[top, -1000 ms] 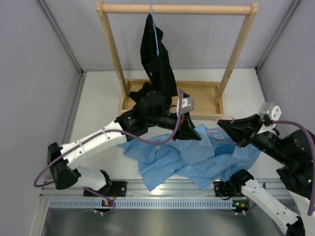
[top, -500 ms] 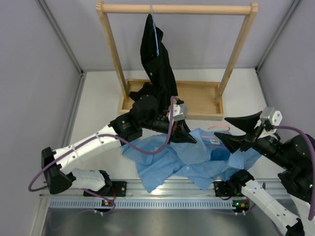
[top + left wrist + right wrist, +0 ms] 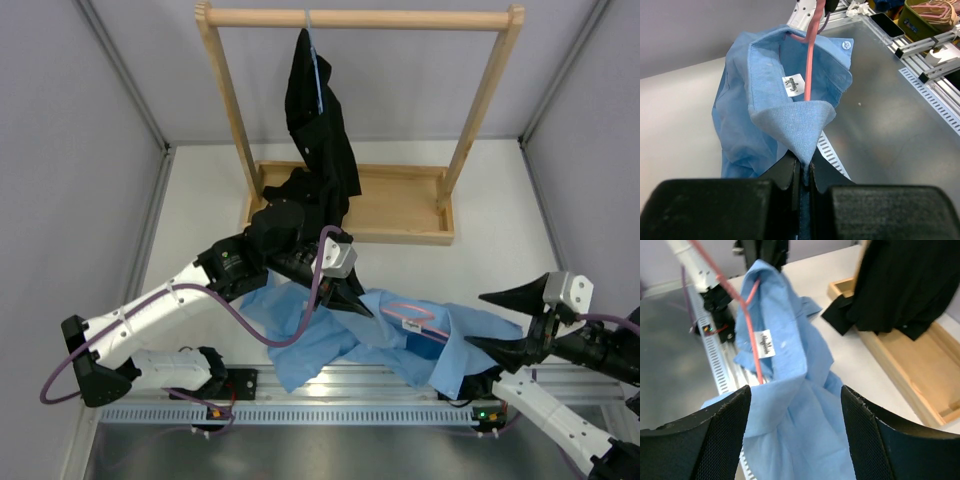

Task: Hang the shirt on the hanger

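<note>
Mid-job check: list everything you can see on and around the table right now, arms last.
shirt: one, light blue, crumpled at the table's near edge between the arms, one collar tip lifted.
hanger: one, pink wire, running through the shirt's collar.
black garment: one, black, hanging from the rack's rail.
blue hanger: one, thin blue, hooked on the rail, carrying the black garment.
rack: one, light wood, at the table's far side.
table: one, white.
left gripper: one, black, shut on the shirt's collar tip.
right gripper: one, black, open, at the shirt's right end.
</note>
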